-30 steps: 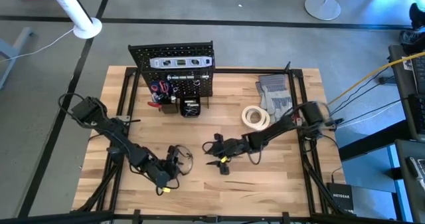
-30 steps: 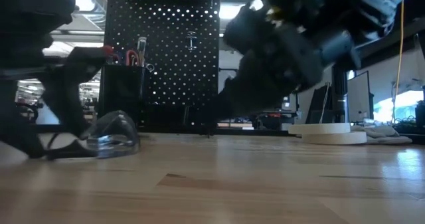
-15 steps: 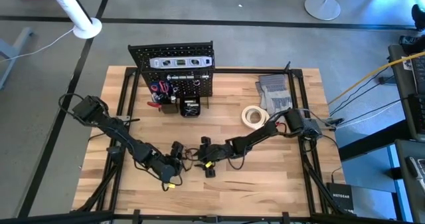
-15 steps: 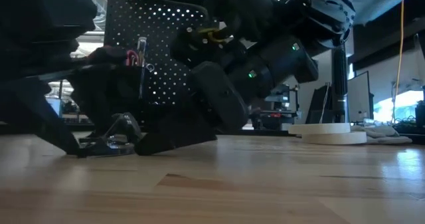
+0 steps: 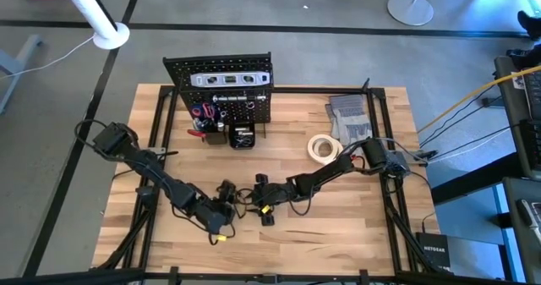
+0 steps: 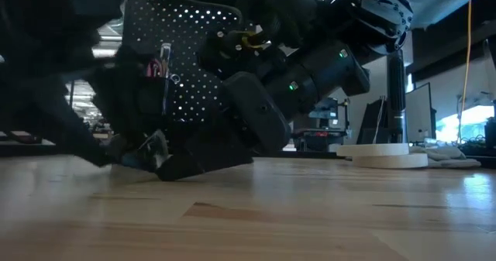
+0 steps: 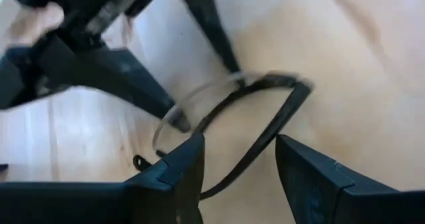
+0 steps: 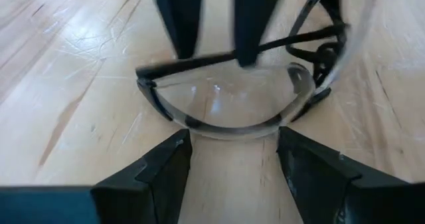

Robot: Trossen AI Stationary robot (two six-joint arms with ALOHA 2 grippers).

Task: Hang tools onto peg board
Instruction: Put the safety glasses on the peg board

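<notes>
Nearest the front of the desk (image 5: 355, 226), we found the safety glasses (image 8: 232, 94) lying on the wood between the two grippers, which met over them from opposite sides. The left gripper (image 5: 226, 209) stood with its fingers (image 7: 174, 167) spread apart, one on each side of a temple arm of the glasses, without our seeing them pinch it. The right gripper (image 5: 254, 199) faced it, its fingers (image 8: 166, 164) likewise parted and reaching toward the clear lens, which lay just beyond their tips. In the low view both grippers crowded down over the glasses at the desk surface. Farther back and to the right lay the white tape roll (image 5: 325, 149), with the grey gloves (image 5: 348, 120) just behind it. At the far edge stood the peg board (image 5: 221, 86), upright, with the silver bar level (image 5: 229, 79) hung across its top and red-handled tools (image 5: 203, 112) in a bin on its front.
</notes>
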